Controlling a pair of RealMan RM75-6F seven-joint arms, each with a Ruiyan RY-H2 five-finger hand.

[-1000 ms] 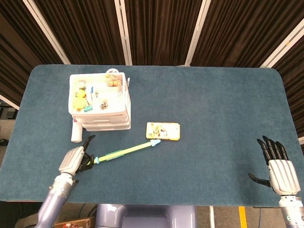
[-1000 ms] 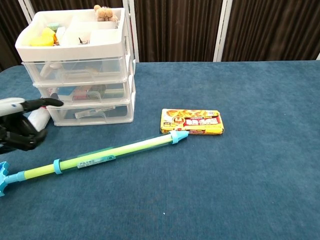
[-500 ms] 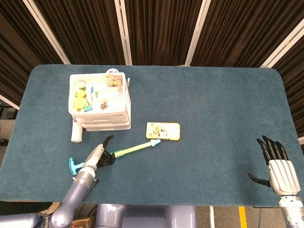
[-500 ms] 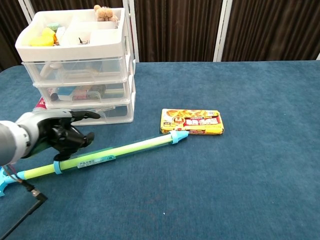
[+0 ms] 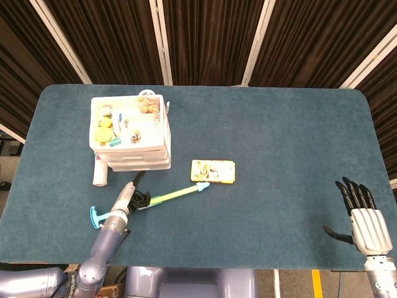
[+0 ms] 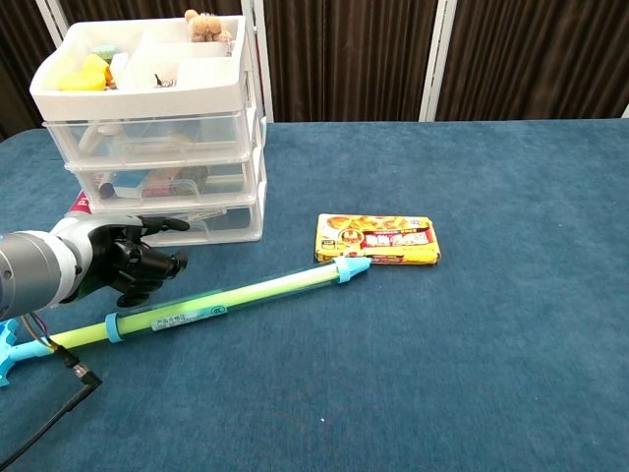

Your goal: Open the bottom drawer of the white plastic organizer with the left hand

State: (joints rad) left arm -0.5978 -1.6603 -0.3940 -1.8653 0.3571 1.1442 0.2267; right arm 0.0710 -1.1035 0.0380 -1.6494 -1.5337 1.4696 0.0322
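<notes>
The white plastic organizer (image 5: 131,133) (image 6: 157,138) stands at the table's back left, with three clear drawers under a top tray. Its bottom drawer (image 6: 187,224) sits flush with the frame. My left hand (image 5: 131,197) (image 6: 118,262) hovers just in front of that drawer, low over the table. It holds nothing; one finger reaches toward the drawer front and the rest are half curled. I cannot tell whether it touches the drawer. My right hand (image 5: 364,217) is open with fingers spread near the table's front right edge, and appears in the head view only.
A long green and yellow tube with blue ends (image 5: 177,194) (image 6: 236,295) lies diagonally right beside my left hand. A yellow snack packet (image 5: 213,171) (image 6: 377,238) lies right of the organizer. A white tube (image 5: 98,173) rests at the organizer's left front corner.
My left hand has swung in from the left front and moved up close to the bottom drawer's front. The drawer and my right hand have not moved.
</notes>
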